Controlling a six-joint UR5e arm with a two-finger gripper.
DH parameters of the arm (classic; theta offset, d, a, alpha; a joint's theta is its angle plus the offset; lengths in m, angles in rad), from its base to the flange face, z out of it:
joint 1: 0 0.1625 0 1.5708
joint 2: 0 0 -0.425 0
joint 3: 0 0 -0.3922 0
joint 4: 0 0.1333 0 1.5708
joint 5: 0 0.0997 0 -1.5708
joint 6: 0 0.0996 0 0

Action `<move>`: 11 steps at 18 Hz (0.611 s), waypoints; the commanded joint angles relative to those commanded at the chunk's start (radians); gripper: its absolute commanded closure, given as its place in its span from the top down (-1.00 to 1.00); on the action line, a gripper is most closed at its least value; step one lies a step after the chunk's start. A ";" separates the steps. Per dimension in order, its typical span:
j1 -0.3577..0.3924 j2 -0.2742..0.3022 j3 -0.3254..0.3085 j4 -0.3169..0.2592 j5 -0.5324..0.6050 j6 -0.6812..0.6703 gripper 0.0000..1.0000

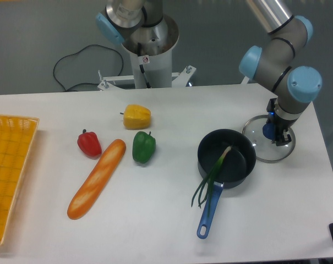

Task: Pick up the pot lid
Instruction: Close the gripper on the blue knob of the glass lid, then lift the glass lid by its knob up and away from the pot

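Reaching down to the lid point(264, 149)'s blue knob point(268, 131), the claw point(280, 115) has its fingers apart, but is too dark to tell whether they are closing on it. The lid lies on the white desk point(155, 220), beside the black pan point(210, 146); beyond, a black cable point(94, 45) curves across grey.

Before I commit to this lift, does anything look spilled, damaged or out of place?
One mild oddity: the long green spring onion isn't fully inside the round black pan; its leaves hang out over the rim, by the blue handle. I see no spill or damage.
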 joint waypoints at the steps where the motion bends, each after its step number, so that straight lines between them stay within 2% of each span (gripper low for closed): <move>1: 0.000 0.000 0.000 0.000 0.000 -0.002 0.17; 9: -0.002 0.003 0.011 -0.009 0.008 -0.005 0.10; 11: 0.000 0.009 0.021 -0.035 0.006 -0.005 0.10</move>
